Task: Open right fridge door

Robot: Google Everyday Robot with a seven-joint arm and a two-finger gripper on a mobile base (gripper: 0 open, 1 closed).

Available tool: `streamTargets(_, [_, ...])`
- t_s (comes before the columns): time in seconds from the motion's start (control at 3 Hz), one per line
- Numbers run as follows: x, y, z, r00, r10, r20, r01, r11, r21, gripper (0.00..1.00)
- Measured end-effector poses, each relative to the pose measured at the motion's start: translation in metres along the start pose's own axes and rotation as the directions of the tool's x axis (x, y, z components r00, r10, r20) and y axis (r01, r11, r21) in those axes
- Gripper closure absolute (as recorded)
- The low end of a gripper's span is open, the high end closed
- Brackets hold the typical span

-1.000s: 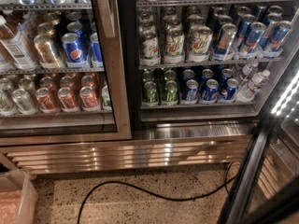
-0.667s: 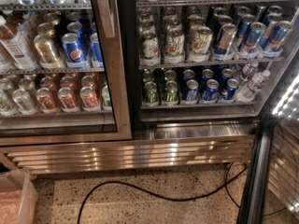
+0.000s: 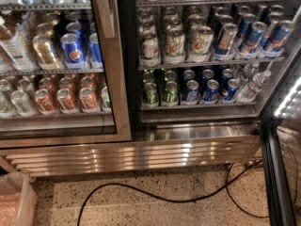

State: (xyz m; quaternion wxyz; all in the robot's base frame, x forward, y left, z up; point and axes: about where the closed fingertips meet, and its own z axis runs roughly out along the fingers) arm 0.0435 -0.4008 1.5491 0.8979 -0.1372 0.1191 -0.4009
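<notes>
right fridge door [image 3: 272, 173] stands open at 4 o'clock, seen edge-on; its dark gasket strip runs up from the bottom edge toward 3 o'clock, with glass and a bright light reflection to the right of it; hand is not in view, so cannot tell how far open it is or whether it holds anything; right compartment is uncovered from 12 to 3 o'clock; upper shelf holds pale green-and-white cans [image 3: 175, 45] with blue-silver cans [image 3: 254, 36] beside them at 2 o'clock; lower shelf holds green cans [image 3: 160, 92], then blue cans [image 3: 209, 89], then clear water bottles [image 3: 251, 81] toward 3 o'clock; left door [image 3: 112, 84] is closed at 10 o'clock, its steel handle [image 3: 104, 8] at 11 o'clock; blue Pepsi cans [image 3: 73, 52] and orange cans [image 3: 61, 99] show through its glass; steel grille [image 3: 131, 158] runs below both doors; black cable [image 3: 164, 200] lies looped on the speckled floor [image 3: 141, 211] at 6 o'clock; pinkish bin [image 3: 16, 204] at 8 o'clock.
</notes>
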Motion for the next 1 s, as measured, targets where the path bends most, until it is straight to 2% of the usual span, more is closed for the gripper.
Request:
streamTargets(0.33, [-0.047,0.017,0.021,0.993,-0.037,0.113,0.039,0.9991,-0.017,0.0])
streamTargets(0.67, [-0.113,0.06,0.057,0.975,-0.063,0.214,0.076,0.9956,-0.054,0.0])
streamTargets(1.0, [-0.113,0.06,0.057,0.975,-0.063,0.214,0.076,0.9956,-0.054,0.0])
